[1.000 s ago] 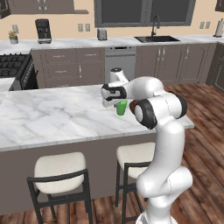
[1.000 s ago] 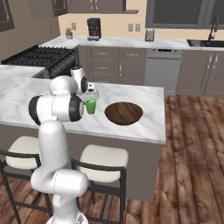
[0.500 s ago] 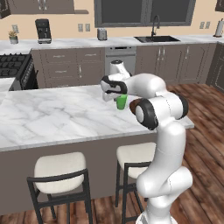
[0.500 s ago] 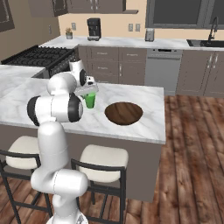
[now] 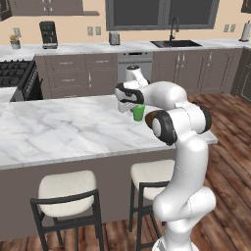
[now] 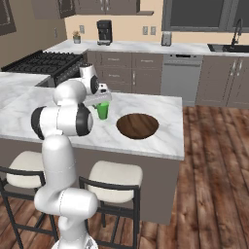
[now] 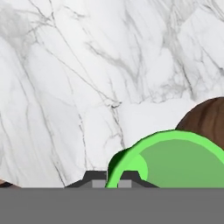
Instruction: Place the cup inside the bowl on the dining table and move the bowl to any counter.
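Since the earlier frame the gripper (image 6: 101, 101) has risen, fingers closed on the green cup (image 6: 102, 111), above the dining table (image 6: 160, 138), beside the bowl (image 6: 137, 126).

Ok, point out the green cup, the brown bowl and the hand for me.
cup (image 6: 102, 111), right base view, on its green side wall.
bowl (image 6: 137, 125), right base view, on its dark inner bottom.
hand (image 6: 100, 101), right base view, at the fingertips around the cup's rim.
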### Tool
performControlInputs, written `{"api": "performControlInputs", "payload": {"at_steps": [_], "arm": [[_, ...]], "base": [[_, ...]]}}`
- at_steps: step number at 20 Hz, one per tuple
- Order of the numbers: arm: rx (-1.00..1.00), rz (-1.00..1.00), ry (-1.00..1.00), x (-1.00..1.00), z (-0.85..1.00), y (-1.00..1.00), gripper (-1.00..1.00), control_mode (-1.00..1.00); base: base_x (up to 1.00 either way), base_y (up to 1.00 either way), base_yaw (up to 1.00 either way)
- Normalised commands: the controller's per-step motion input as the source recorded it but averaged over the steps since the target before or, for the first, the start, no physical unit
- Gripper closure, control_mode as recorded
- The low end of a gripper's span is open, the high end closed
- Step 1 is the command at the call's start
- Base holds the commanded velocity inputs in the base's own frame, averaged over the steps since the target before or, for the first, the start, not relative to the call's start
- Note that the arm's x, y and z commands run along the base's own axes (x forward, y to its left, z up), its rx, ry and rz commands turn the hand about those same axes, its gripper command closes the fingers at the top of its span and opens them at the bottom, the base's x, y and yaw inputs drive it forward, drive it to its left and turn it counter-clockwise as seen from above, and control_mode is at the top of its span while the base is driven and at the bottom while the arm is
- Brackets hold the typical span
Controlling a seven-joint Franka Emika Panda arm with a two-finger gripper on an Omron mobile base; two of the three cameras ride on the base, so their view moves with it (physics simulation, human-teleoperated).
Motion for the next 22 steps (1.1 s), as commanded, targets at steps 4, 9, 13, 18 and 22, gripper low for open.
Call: {"api": "performControlInputs", "payload": {"at_steps": [4, 9, 13, 18, 22], "arm": [[-0.02, 0.01, 0.0, 0.0, 0.0, -0.31, 1.0, -1.0], [-0.01, 0.03, 0.0, 0.0, 0.0, -0.43, 1.0, -1.0], [0.0, 0.03, 0.0, 0.0, 0.03, -0.49, 1.0, -1.0], [0.0, 0.03, 0.0, 0.0, 0.1, -0.48, 1.0, -1.0], [0.0, 0.03, 0.0, 0.0, 0.06, -0.44, 1.0, -1.0]], "base": [[0.0, 0.0, 0.0], [0.0, 0.0, 0.0], [0.0, 0.0, 0.0], [0.0, 0.0, 0.0], [0.0, 0.0, 0.0]]}}
